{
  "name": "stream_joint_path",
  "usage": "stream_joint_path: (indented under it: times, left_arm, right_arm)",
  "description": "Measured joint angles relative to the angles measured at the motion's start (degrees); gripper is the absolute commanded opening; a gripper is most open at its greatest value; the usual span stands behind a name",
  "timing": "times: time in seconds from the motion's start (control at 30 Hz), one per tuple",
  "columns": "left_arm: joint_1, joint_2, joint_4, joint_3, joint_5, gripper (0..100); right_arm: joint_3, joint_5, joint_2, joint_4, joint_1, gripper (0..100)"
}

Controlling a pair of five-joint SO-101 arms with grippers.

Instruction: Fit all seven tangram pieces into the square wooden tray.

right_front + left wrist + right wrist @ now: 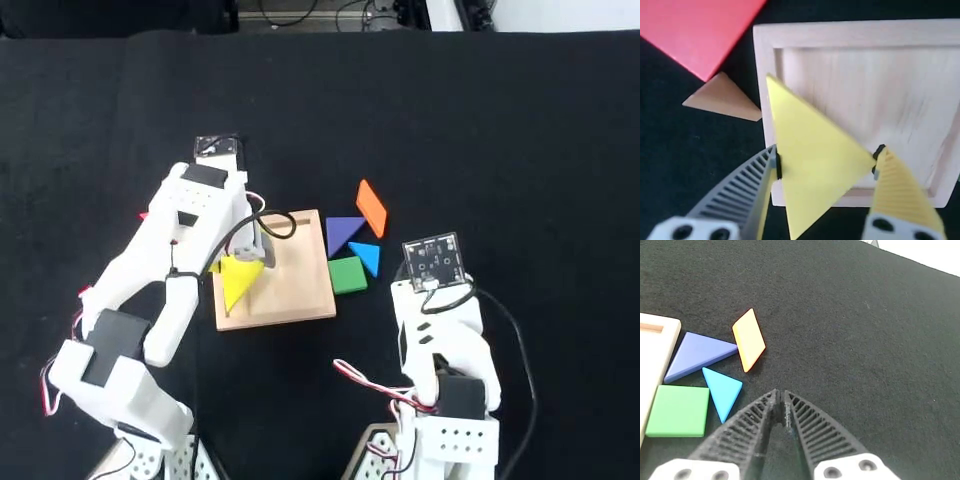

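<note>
While the left arm hangs over the wooden tray (300, 290), its left gripper (826, 162) is letting go of the big yellow triangle (810, 165), 1 ribbed finger against each of 2 edges, so the piece sits squarely between the jaws rather than off to a side. From where I stand the triangle is over the tray's 8 o'clock portion, tilted, with a corner overhanging the rim; I can't tell whether any edge is touching the wood. I'd guess the piece is light, stiff and smooth-faced, probably painted wood, so it won't bend but could pivot or slip in a grip on slanting edges. Holding it across the middle looks the sensible place, and it will want laying flat and snug into a corner. Out at the tray's 3 o'clock side lie 4 loose pieces: a purple triangle (343, 232) just beside the rim, an orange parallelogram (371, 207) past it toward 1 o'clock, a small blue triangle (366, 257), and a green square (347, 274) against the tray. A red piece (695, 30) and a small tan triangle (722, 97) rest on the black cloth (520, 130) near the tray's corner by the left arm. Over at 4 o'clock the right gripper (780, 405) hovers above bare cloth, fingers pressed together on nothing, near the blue triangle.
</note>
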Motion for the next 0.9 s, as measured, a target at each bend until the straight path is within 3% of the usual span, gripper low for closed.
stream_joint_path:
  times: [0.33, 0.5, 0.6, 0.73, 0.9]
  left_arm:
    - [0.0, 0.0, 0.0, 0.0, 0.1, 36]
    - [0.1, 0.0, 0.0, -1.3, -4.0, 36]
    - [3.3, 0.0, -0.1, -2.6, -4.4, 36]
    - [9.3, 0.0, -4.0, -3.0, -5.0, 36]
    - [11.3, 0.8, -12.0, -3.3, -5.0, 36]
  right_arm:
    - [0.0, 0.0, 0.0, 0.0, 0.0, 1.5]
    - [0.0, 0.0, 0.0, 0.0, 0.0, 1.5]
    - [0.0, 0.0, 0.0, 0.0, 0.0, 1.5]
    - [0.0, 0.0, 0.0, 0.0, 0.0, 1.5]
    - [0.0, 0.0, 0.0, 0.0, 0.0, 1.5]
